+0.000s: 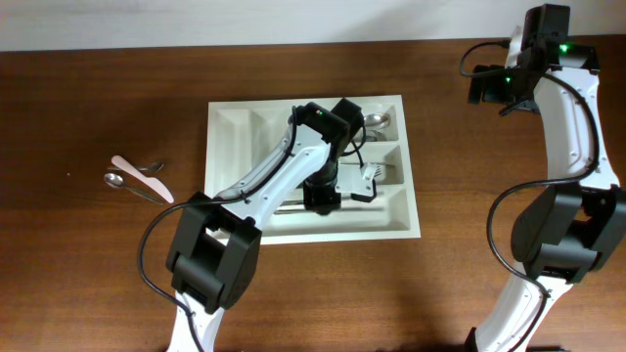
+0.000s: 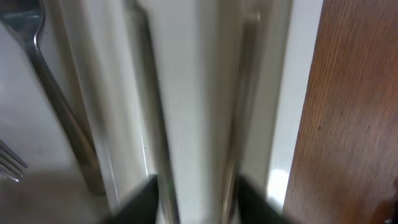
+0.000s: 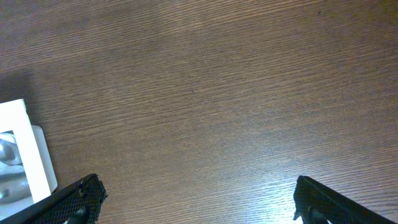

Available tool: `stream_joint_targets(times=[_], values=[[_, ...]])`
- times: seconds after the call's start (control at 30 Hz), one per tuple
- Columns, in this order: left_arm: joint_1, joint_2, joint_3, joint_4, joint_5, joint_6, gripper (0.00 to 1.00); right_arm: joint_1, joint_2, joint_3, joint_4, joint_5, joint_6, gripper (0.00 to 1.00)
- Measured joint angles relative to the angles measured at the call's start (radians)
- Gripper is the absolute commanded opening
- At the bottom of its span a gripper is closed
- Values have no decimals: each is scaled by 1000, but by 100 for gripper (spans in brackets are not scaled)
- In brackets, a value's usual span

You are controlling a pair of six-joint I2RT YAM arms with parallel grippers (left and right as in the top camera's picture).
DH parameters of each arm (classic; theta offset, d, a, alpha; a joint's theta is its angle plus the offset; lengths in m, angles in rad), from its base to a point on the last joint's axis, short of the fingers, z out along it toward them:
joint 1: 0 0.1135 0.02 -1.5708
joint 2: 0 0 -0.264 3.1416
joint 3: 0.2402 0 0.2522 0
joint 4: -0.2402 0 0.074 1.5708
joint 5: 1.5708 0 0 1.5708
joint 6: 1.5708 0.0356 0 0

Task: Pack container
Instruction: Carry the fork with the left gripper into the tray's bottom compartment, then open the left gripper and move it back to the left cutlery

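While left claw (image 1: 321, 198) occupies container (image 1: 227, 119), spoon (image 1: 115, 180) outside

— Where do we stand in the overhead view?
— Above the table (image 1: 98, 98), looking straight down from far enough to take in both arms, with the container (image 1: 230, 122) mid-frame.
— And on the left wrist?
— We are pressed close, looking down along one long compartment. The view is blurred, with a strip of wood at right.
— The right wrist?
— We are higher there, facing down on bare wood, with the right gripper (image 3: 196, 202) at our bottom edge. The container's corner at left is all we share with overhead.
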Motion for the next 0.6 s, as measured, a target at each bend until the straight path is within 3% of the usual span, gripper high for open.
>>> stream_joint_targets(times=[0.1, 0.4, 0.6], values=[[0, 0, 0, 2, 0, 0, 61, 0, 0, 0, 0, 0, 0, 99], [0, 0, 0, 87, -2, -9, 61, 0, 0, 0, 0, 0, 0, 99], [10, 1, 22, 200, -114, -149, 59, 0, 0, 0, 0, 0, 0, 99]])
